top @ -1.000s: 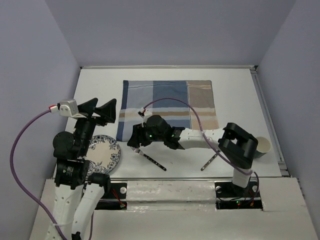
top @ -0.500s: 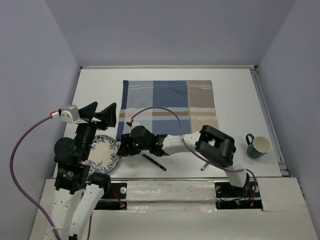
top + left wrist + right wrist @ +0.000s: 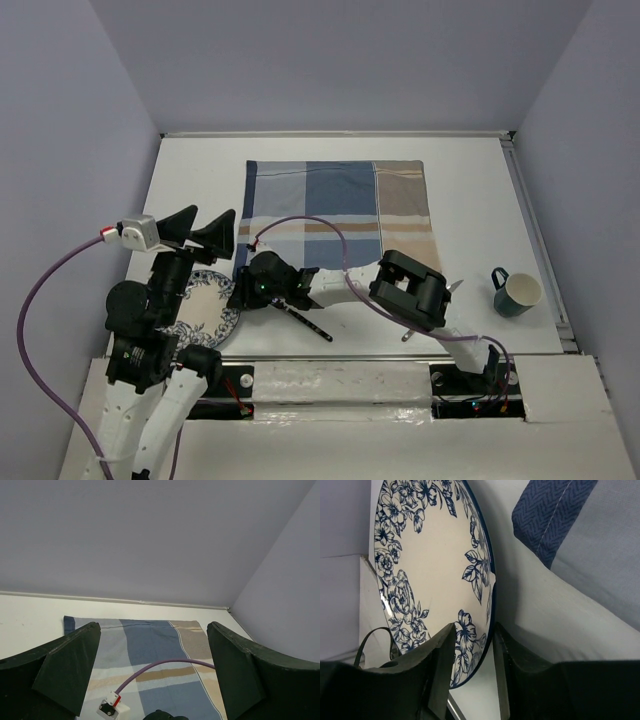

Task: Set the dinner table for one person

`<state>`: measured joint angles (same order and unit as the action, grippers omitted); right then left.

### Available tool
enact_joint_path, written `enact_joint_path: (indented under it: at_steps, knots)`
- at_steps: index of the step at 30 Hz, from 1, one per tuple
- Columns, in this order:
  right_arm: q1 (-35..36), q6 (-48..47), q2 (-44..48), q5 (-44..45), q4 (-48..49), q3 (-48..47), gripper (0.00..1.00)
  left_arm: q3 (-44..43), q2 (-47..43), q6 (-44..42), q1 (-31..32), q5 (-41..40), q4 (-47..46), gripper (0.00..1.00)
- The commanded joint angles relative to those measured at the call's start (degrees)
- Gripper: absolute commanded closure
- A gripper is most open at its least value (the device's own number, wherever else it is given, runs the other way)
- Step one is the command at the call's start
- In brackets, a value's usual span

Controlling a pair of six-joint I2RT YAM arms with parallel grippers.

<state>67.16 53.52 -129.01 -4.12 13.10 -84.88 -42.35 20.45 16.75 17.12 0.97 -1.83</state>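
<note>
A white plate with blue flowers (image 3: 203, 308) lies on the white dinner table (image 3: 200, 170) at the front left, partly under my left arm. My right gripper (image 3: 238, 293) reaches left to the plate's right edge. In the right wrist view the jaws (image 3: 474, 665) stand open astride the plate's rim (image 3: 487, 595), one finger over the plate and one outside it, with a small gap at the rim. My left gripper (image 3: 200, 228) is wide open and empty, raised above the plate. In its own view it (image 3: 152, 670) looks out over the plaid cloth (image 3: 155, 650).
The blue-and-tan plaid cloth (image 3: 340, 205) lies in the middle of the table, its corner close to the plate (image 3: 555, 510). A dark-handled utensil (image 3: 306, 322) lies in front of it, another (image 3: 414, 326) under my right arm. A teal mug (image 3: 518, 293) stands front right.
My right gripper has swung left from the cloth's front edge to the plate's rim, and the arm has folded, uncovering the mug. My left arm has shifted slightly.
</note>
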Motion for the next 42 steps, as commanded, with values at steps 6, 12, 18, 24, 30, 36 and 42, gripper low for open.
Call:
enact_joint_path:
  at_steps: [6,12,18,24,30,36,42]
  knots:
    - [0.3,4.2,-0.5,-0.9,3.6,-1.3,0.94,-0.5,-1.5,-1.9,0.6,-3.1,-1.7,0.01]
    - [0.9,-3.6,6.6,3.7,5.5,-0.7,1.0,-3.1,-3.4,-4.3,0.1,-18.7,1.7,0.01]
    - [-2.1,-4.4,14.4,1.6,10.5,0.5,1.0,-3.6,-4.3,-4.1,-0.7,-22.5,3.6,0.01]
    - [-10.4,-3.1,26.1,1.2,14.4,9.5,1.0,-2.3,-3.4,-3.6,-0.9,-20.1,3.3,0.01]
    - [-23.9,-2.5,37.8,0.4,15.7,24.0,1.0,-0.5,-1.9,-2.8,-0.2,-14.3,3.1,0.01]
    - [-33.7,-4.1,41.6,-1.8,12.8,29.4,1.0,-0.2,-0.5,-2.3,0.3,-11.6,2.9,0.01]
    - [-42.0,-3.9,39.0,-6.6,12.3,30.5,1.0,0.2,0.6,-2.2,0.2,-10.9,2.8,0.01]
